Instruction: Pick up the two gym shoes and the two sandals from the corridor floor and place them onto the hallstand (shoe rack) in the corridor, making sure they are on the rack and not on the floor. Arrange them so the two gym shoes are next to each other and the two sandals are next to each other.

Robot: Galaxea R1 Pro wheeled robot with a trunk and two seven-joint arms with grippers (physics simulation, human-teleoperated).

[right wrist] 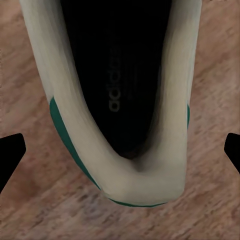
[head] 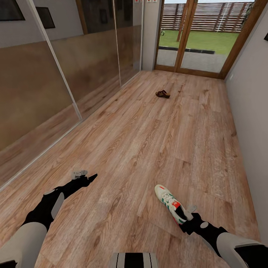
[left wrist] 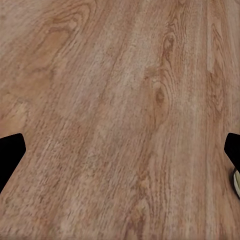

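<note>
Right wrist view looks straight down into a gym shoe [right wrist: 120, 165]: a pale, padded heel collar curving round a dark insole with faint lettering, green trim along the outer sides. The right gripper [right wrist: 120, 145] stands wide, its black fingertips [right wrist: 10, 155] at the two edges of the picture, well outside the collar and touching nothing. In the head view that shoe [head: 169, 203] lies on the corridor floor [head: 141, 141], toe pointing away, with the right gripper [head: 188, 216] just over its heel.

It should handle as a light thing with a firm sole and a soft upper — the collar will give under a pinch, so one finger inside the opening and one against the stiff heel counter looks the surest hold.

A brown sandal [head: 162, 94] lies far down the planks near the glass door. The left gripper [head: 80, 176] hovers over bare wood — also spread wide, empty.
</note>
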